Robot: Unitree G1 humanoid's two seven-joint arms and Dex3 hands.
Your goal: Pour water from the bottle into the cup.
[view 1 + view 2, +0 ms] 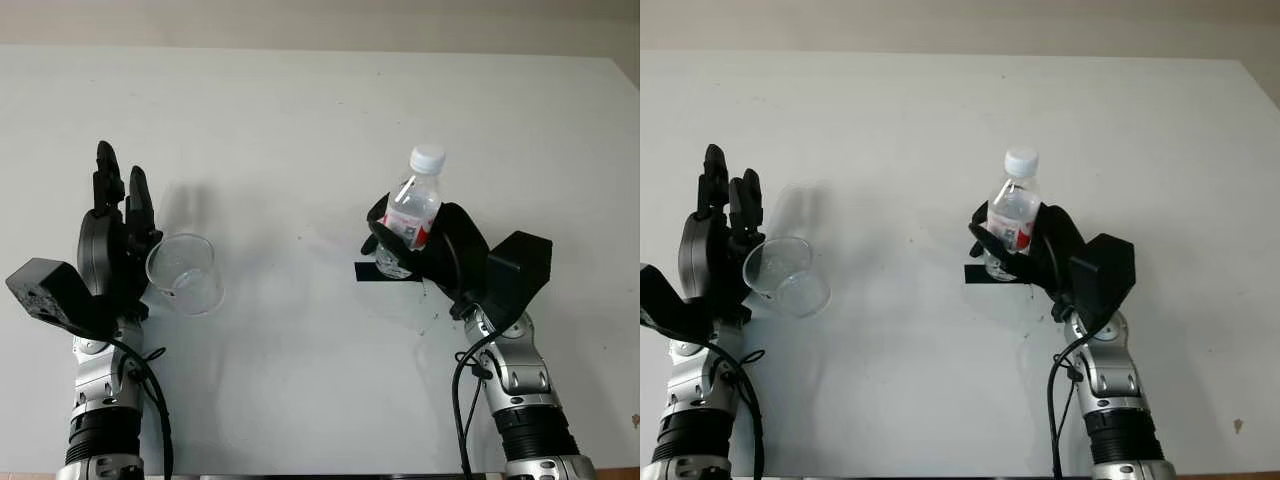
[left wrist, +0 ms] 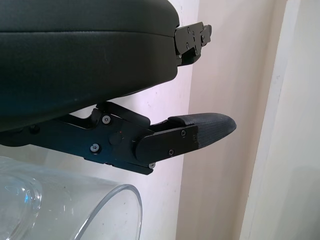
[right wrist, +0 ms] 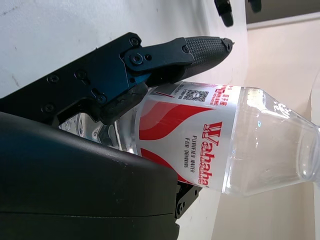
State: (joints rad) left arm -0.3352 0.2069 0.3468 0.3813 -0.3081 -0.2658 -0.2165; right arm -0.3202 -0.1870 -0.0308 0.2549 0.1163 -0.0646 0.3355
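Standing upright on the white worktop (image 1: 300, 120), the clear plastic bottle (image 1: 412, 215) sits to the right of centre, its white cap (image 1: 428, 158) on and its red-and-white label (image 3: 185, 145) facing partly toward the camera. The right hand (image 1: 405, 245) is wrapped around the lower half of the bottle, with black fingers (image 3: 175, 55) curled across the label in the right wrist view and the palm shell pressed against the other side, so the bottle is gripped between them. Beneath the bottle's base a short strip of dark tape (image 1: 368, 272) lies on the worktop, showing just to the left of the hand. Well apart from the bottle, on the left side, the clear cup (image 1: 185, 273) stands upright with its mouth turned up. The left hand (image 1: 115, 235) is right beside the cup on its left, fingers pointing away from the robot; the cup's rim lies against the palm side of the hand, but the fingers do not clamp it. In the left wrist view the cup's curved rim (image 2: 125, 200) shows just below one outstretched fingertip (image 2: 210, 127), with a gap between them.
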